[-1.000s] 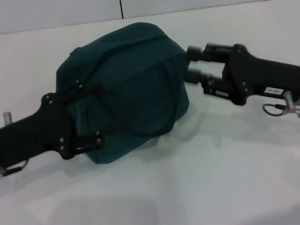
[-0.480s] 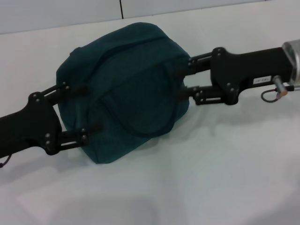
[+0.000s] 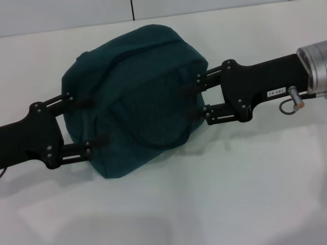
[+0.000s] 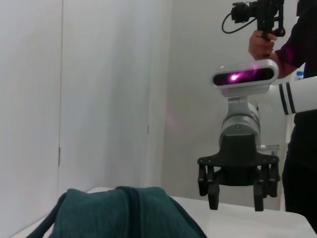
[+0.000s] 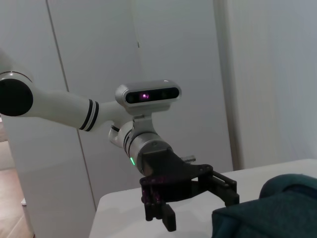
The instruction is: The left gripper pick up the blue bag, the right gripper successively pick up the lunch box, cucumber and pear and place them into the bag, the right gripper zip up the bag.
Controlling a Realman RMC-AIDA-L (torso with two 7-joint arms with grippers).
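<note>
Two grippers flank the blue bag (image 3: 133, 97); the left gripper (image 3: 84, 122) stands spread wide and the right gripper (image 3: 196, 94) only part open, the bag between their jaws; soft fabric probably sags, so pinch a handle or seam.

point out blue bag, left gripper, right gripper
blue bag (image 3: 135, 81): head view, top fabric panel.
left gripper (image 3: 91, 123): head view, midway between its fingertips at the bag's side.
right gripper (image 3: 194, 97): head view, midway between its fingertips at the bag's opposite side.
</note>
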